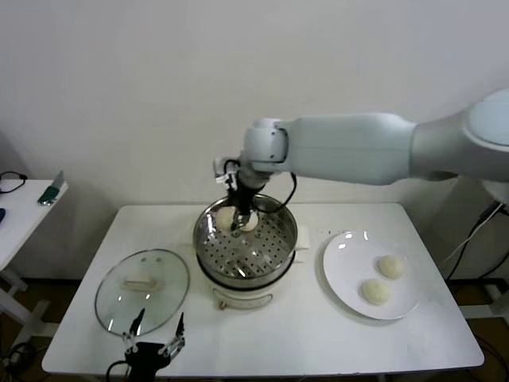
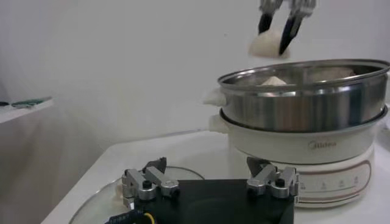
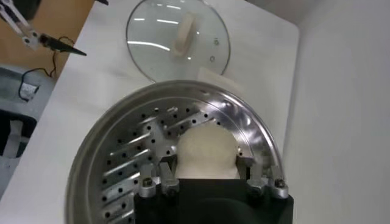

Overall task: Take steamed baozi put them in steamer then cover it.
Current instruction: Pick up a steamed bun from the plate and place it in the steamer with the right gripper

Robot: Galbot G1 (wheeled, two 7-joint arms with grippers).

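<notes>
The steamer (image 1: 246, 253) stands mid-table, a steel pot with a perforated tray (image 3: 137, 159) on a cream base (image 2: 304, 152). My right gripper (image 1: 237, 221) is over its far side, shut on a steamed baozi (image 3: 206, 151). In the left wrist view that baozi (image 2: 266, 44) hangs just above the rim, between the right gripper's fingers (image 2: 286, 33). A second baozi (image 2: 274, 80) lies on the tray below. In the head view, two buns show at the fingers (image 1: 226, 216) (image 1: 251, 224). Two more baozi (image 1: 390, 267) (image 1: 375, 291) lie on the plate. My left gripper (image 1: 153, 338) is open and empty, low at the table's front left.
The glass lid (image 1: 143, 288) with a cream knob lies flat on the table left of the steamer, just beyond my left gripper (image 2: 210, 179). The white plate (image 1: 342, 263) sits right of the steamer. A side table (image 1: 24, 203) stands at far left.
</notes>
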